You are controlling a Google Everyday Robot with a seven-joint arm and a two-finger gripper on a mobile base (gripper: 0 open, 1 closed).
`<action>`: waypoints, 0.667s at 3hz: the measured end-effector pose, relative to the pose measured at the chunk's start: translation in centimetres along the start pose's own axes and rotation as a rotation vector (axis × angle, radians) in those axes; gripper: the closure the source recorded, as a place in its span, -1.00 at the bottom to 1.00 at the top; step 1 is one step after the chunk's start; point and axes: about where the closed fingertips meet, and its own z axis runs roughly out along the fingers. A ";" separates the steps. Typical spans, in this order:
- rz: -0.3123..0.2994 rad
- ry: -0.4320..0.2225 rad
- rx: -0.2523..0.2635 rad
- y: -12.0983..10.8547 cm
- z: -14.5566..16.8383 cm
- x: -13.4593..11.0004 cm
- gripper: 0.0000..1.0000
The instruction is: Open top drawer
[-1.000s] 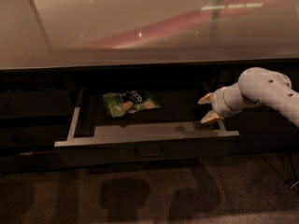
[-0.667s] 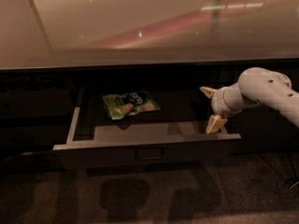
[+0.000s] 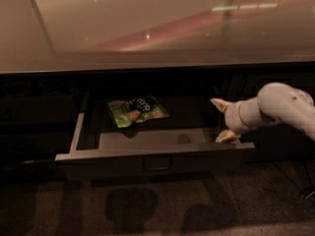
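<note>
A: Beneath the countertop (image 3: 147,28), what is counted?

B: One top drawer (image 3: 155,154) is seen, drawn well out of the dark cabinet front, its grey inside laid open. One small loop handle (image 3: 157,163) is set at the middle of its front. One light side rail (image 3: 78,132) is shown on the left; the right one is hidden behind the arm.

A: And inside?

B: One green snack bag (image 3: 138,111) is found lying flat toward the back, left of middle. Nothing else is made out there.

A: How is the gripper placed?

B: One gripper (image 3: 223,120) is seen at the drawer's right end, carried by one pale arm (image 3: 280,104) that is brought in from the right edge. Its two fingers are spread wide apart, with nothing held between them. The upper finger (image 3: 220,103) is raised over the drawer's inside, while the lower one is set just at the top edge of the front; whether it is touched cannot be told.

A: What is changed from a moment ago?

B: The drawer is found about as far out as it was 0.7 s before. The gripper and arm are shifted slightly down and to the right. The bag is left where it lay.
</note>
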 end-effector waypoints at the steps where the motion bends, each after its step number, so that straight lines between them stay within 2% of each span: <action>1: -0.033 -0.034 0.004 2.6 -0.2 -0.6 -1.00; 2: -0.072 -0.057 -0.016 7.6 -0.4 -0.4 -1.00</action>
